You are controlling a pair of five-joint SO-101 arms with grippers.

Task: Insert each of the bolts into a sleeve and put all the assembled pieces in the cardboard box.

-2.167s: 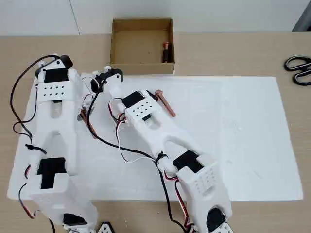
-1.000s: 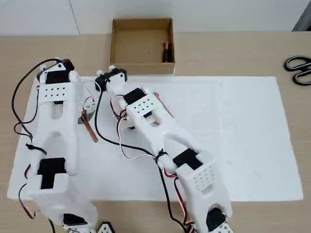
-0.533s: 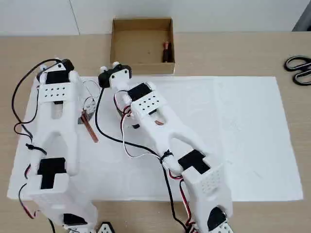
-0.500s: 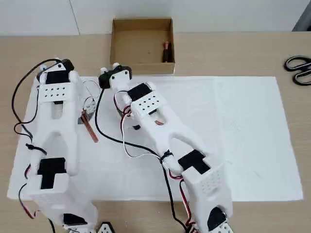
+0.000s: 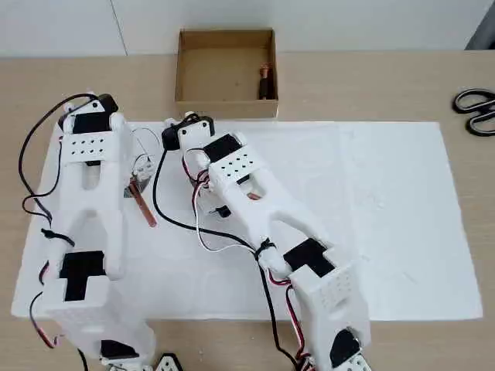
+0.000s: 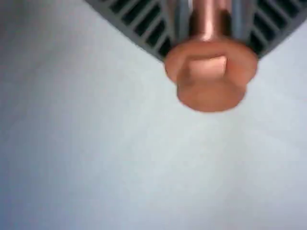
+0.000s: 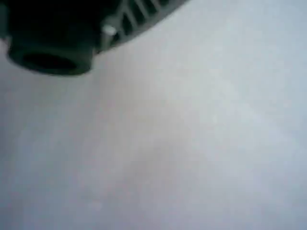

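A copper bolt [image 6: 211, 76] hangs head-first over the white sheet, with my left gripper [image 6: 211, 19] shut on its shank between grey ribbed jaws. In the high view the left gripper [image 5: 139, 189] sits at the sheet's left side. My right gripper [image 7: 62, 19] is shut on a black sleeve [image 7: 48, 45], held just above the sheet. In the high view the sleeve [image 5: 223, 210] shows as a small dark piece under the right arm. The cardboard box [image 5: 186, 77] stands beyond the sheet, with one assembled piece [image 5: 265, 82] against its right wall.
The white sheet [image 5: 371, 209] covers most of the table, and its right half is bare. Black scissors [image 5: 476, 108] lie at the far right edge. Black cables [image 5: 174, 224] trail between the two arms.
My right arm has moved only a little. The left arm has hardly moved.
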